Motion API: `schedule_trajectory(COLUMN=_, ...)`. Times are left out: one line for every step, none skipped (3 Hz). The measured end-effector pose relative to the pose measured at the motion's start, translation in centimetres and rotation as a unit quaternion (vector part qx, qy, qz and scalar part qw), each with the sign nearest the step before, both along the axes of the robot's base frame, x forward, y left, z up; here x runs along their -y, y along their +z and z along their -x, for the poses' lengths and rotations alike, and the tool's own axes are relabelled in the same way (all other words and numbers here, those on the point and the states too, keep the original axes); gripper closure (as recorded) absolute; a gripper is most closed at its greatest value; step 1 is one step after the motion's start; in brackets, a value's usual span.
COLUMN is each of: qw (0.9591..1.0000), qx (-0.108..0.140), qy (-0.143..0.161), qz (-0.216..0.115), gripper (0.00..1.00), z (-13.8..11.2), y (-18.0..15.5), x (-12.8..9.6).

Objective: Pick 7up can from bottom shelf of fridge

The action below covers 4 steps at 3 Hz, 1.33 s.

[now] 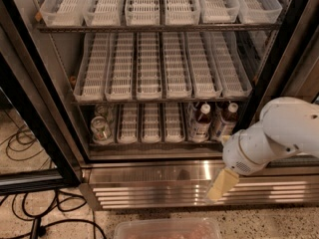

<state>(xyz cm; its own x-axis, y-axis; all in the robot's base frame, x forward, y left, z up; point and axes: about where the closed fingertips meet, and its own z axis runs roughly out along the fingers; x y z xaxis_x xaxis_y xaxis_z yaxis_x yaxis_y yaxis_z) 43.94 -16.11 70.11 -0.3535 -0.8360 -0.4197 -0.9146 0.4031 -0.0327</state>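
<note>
The fridge [46, 108] stands open with its black frame and grey interior. The 7up can [101, 129] stands at the front of the far-left lane of the dim bottom shelf [149, 128], silver top up. A second can sits just behind it. My gripper [220, 185] hangs at the lower right on the white arm, in front of the louvred steel base panel [149, 183]. It is below the bottom shelf and well right of the can, and holds nothing that I can see.
Two white-capped brown bottles [201, 122] stand in the right lanes of the bottom shelf. Two upper tiers hold white slotted trays [149, 68]. The open glass door and black cables [20, 143] lie at the left. A clear plastic bin [167, 229] sits on the floor below.
</note>
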Motion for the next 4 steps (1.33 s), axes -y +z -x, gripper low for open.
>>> schedule_trajectory(qw=0.9986, qx=0.032, qy=0.031, qz=-0.027, gripper=0.00, z=-1.4, y=-2.5, x=-5.3)
schedule_trajectory(qw=0.9920, qx=0.087, qy=0.073, qz=-0.054, gripper=0.00, z=-2.4, y=-2.2, x=-10.8)
schedule_trajectory(qw=0.9810, qx=0.128, qy=0.120, qz=-0.083, gripper=0.00, z=-2.4, y=-1.2, x=-15.7)
schedule_trajectory(qw=0.9707, qx=0.139, qy=0.160, qz=-0.113, gripper=0.00, z=-2.0, y=-0.8, x=-19.0)
